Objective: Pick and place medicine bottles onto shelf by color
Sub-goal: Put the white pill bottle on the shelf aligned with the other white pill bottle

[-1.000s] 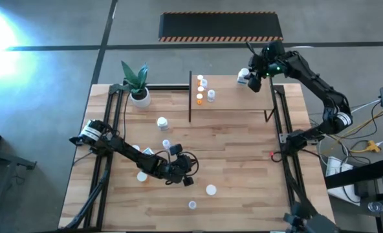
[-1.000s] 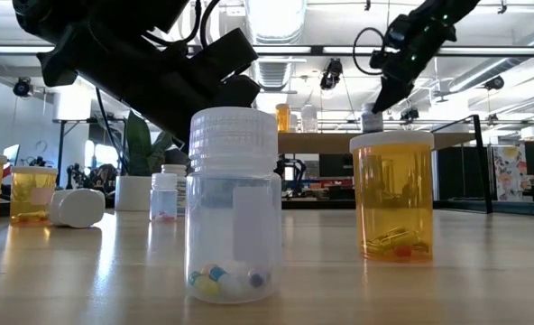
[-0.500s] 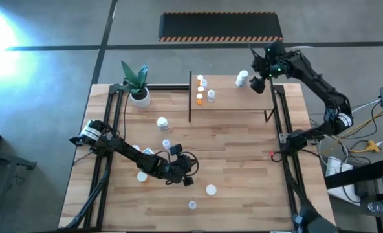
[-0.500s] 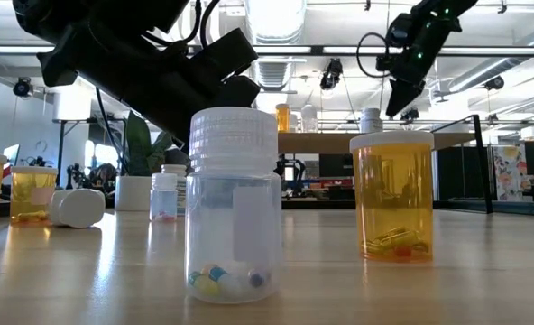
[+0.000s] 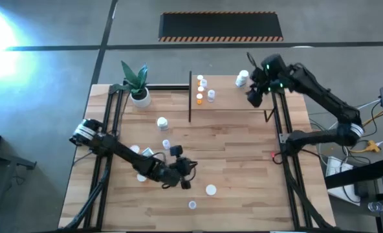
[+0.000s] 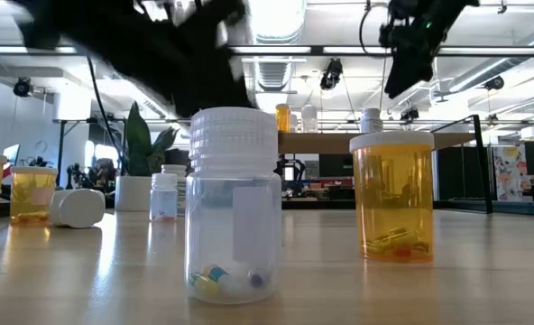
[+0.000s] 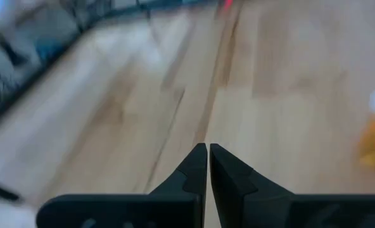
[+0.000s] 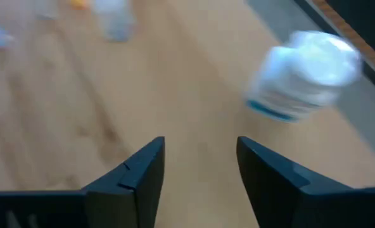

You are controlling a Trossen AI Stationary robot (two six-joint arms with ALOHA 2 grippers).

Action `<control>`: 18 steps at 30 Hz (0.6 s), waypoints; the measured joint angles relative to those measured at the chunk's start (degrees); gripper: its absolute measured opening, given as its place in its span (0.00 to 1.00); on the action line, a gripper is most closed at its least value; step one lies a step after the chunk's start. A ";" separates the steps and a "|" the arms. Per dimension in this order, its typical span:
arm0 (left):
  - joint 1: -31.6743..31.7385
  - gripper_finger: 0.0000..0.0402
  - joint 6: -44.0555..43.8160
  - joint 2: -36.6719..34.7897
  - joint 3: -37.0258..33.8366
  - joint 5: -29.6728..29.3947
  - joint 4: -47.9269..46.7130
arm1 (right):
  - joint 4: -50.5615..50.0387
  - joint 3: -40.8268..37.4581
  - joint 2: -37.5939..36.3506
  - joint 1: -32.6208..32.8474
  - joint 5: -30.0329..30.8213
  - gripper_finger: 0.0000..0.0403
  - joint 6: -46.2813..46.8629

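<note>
We see the right gripper [image 5: 253, 96] above the right part of the shelf [image 5: 233, 103], at the far side of the table [image 5: 243, 168]. Its two fingers [image 8: 137, 174] stand apart with bare wood between them, and it holds nothing. Just beside it, a white bottle [image 5: 242, 79] stands on the shelf near the far edge; in the right wrist view the same bottle [image 8: 301, 76] appears apart from the fingers, not touching them. A small group of bottles [image 5: 203, 89], some white and some orange, stands on the left part of the shelf. The left gripper [image 5: 184, 173] is low over the near middle of the table, and its fingers [image 7: 194, 171] are pressed together with nothing between them. Around it several bottles are spread on the table: one white cap [image 5: 211, 189] just beside it, a small one [image 5: 191, 205] nearer the front edge, and one more [image 5: 162, 122] toward the plant pot [image 5: 140, 97]. In the low view a clear bottle [image 6: 233, 203] with coloured pills and an orange bottle [image 6: 392, 194] stand upright close to the camera.
</note>
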 joint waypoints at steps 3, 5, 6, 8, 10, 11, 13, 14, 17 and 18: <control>-2.26 0.01 2.79 -5.09 0.05 -3.81 -3.35 | 4.16 -5.42 -5.52 6.23 0.02 0.41 4.49; -3.38 0.01 3.04 -8.70 -0.03 -5.46 -6.17 | 7.99 -9.97 -9.48 10.64 0.02 0.38 8.51; -3.72 0.01 3.07 -10.68 -0.06 -5.90 -6.57 | 10.41 -12.51 -11.38 12.86 0.11 0.37 10.48; -3.88 0.01 2.98 -15.04 -0.06 -6.25 -6.06 | 14.80 -17.90 -15.09 17.27 0.04 0.35 14.32; -3.85 0.01 2.91 -18.94 -0.02 -6.32 -7.31 | 19.33 -23.06 -18.09 21.47 0.04 0.33 17.33; -3.55 0.01 2.90 -20.72 0.00 -6.31 -9.19 | 21.49 -25.58 -19.31 23.45 0.05 0.32 18.59; -2.42 0.01 1.94 -24.25 -0.04 -6.22 -15.14 | 25.49 -30.36 -21.27 27.25 0.36 0.30 20.71; -1.52 0.02 0.19 -26.10 -0.04 -6.21 -17.99 | 27.40 -32.58 -22.01 29.08 0.82 0.29 21.91; 1.47 0.06 -6.91 -30.91 -0.04 -6.31 -29.46 | 32.04 -38.28 -23.21 34.32 3.21 0.27 24.53; 2.67 0.09 -9.25 -31.87 -0.04 -6.29 -33.42 | 33.15 -39.98 -23.32 35.89 4.11 0.27 24.88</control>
